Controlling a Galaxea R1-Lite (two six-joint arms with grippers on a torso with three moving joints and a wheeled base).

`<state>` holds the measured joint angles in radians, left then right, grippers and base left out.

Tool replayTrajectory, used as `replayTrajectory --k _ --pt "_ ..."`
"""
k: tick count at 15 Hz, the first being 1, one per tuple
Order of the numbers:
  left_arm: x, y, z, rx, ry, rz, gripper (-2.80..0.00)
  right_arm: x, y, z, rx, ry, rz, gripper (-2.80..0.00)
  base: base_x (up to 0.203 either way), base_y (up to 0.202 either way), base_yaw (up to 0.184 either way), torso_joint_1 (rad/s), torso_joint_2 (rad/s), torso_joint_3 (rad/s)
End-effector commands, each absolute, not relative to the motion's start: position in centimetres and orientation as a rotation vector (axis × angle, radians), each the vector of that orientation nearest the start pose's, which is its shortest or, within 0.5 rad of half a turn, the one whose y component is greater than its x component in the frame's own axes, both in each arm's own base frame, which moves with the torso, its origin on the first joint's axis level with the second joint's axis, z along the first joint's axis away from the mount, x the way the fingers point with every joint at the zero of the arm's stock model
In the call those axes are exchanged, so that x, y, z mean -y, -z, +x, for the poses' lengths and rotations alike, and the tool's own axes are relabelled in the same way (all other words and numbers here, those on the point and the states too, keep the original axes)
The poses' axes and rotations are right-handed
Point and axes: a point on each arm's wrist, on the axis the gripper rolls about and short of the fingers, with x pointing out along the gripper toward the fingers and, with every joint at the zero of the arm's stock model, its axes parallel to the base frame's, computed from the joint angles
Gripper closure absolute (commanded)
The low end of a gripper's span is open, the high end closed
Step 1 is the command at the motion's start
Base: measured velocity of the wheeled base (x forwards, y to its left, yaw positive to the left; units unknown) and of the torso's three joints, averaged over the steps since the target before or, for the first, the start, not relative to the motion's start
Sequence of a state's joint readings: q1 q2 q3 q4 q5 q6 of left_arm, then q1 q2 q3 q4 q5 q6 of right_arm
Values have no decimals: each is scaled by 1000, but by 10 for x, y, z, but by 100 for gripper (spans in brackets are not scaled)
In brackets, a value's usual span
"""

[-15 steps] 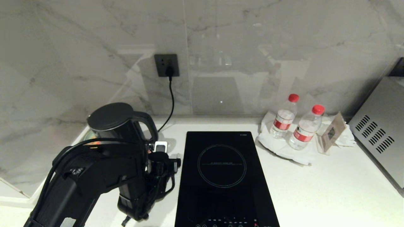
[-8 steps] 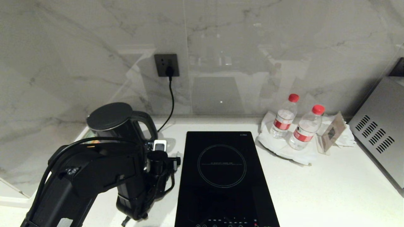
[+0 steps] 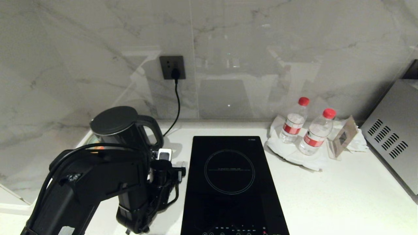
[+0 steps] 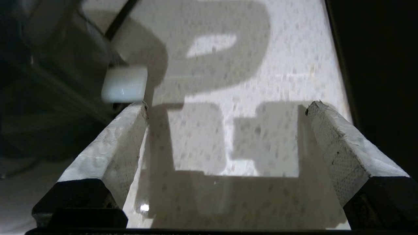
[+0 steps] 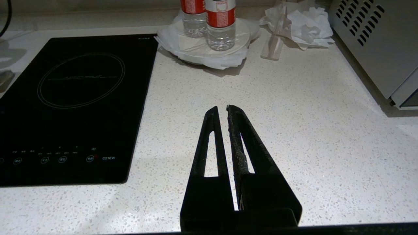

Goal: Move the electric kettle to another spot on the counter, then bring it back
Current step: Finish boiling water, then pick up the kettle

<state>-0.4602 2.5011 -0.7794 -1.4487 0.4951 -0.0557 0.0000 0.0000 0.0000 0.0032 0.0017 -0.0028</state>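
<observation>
Between the wide-apart fingers [image 4: 111,143] of the left gripper [image 4: 225,107] lies only bare white speckled counter [image 4: 287,65]; they grasp nothing. Just beside one finger stands the one electric kettle [image 3: 117,125], upright. The right gripper [image 5: 221,111] is pinched closed, empty, over the counter. Beyond it are one black hob [image 5: 78,98], two water bottles [image 5: 220,23] and a grey marble wall [image 3: 261,49].
</observation>
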Motion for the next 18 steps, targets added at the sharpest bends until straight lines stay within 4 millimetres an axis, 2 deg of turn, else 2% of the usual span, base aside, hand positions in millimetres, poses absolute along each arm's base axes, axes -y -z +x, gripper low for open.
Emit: replayTrajectory --k 1,4,7,10,13,16,17,18 --pt "159 35 340 -257 -29 76 -280 0 -75 -23 -3 -2 -3 0 0 0 0 0 0 0" --pt "154 36 313 -307 11 100 -280 0 -75 -23 -3 -3 -3 0 0 0 0 0 0 0" --pt "152 18 297 -307 34 95 -280 0 -75 -23 -3 -3 -3 0 0 0 0 0 0 0" --pt "162 8 284 -295 66 104 -280 0 -75 -23 -3 -2 -3 0 0 0 0 0 0 0" --pt "168 -6 250 -311 140 133 -280 0 -75 -23 -3 -2 -3 0 0 0 0 0 0 0" --pt "160 -14 203 -375 200 236 -280 0 -75 -23 -2 -3 -3 0 0 0 0 0 0 0" --pt "156 -16 199 -377 193 244 -280 0 -75 -23 -3 -2 -3 0 0 0 0 0 0 0" --pt "154 -16 205 -373 173 238 -280 0 -75 -23 -3 -3 -3 0 0 0 0 0 0 0"
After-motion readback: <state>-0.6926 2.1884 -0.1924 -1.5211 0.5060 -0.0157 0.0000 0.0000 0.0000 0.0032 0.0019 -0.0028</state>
